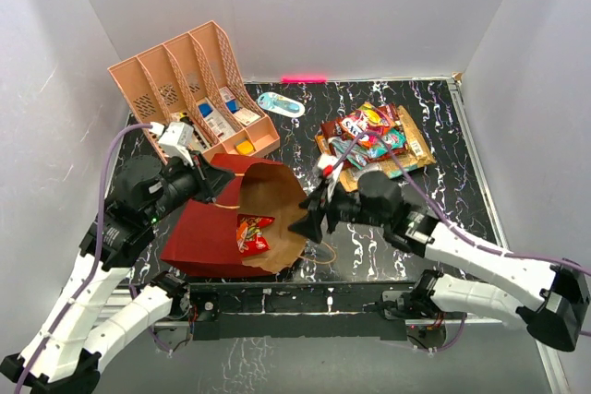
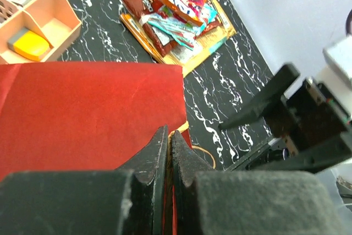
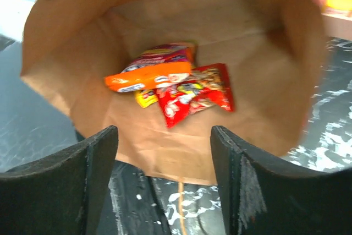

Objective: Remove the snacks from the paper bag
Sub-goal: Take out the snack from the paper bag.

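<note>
the left gripper (image 2: 169, 147) is seen pinched shut on the cord handle of the dark-red paper bag (image 1: 208, 228), which is laid on its side with its mouth open. the right gripper (image 3: 164, 136) is held with fingers spread wide just before that mouth. between and beyond its fingertips, an orange packet (image 3: 151, 75), a red packet (image 3: 195, 94) and a small yellow packet (image 3: 144, 99) are seen on the brown lining. a pile of snacks (image 1: 374, 140) is found behind the right fingers on the marbled table (image 1: 466, 163)
</note>
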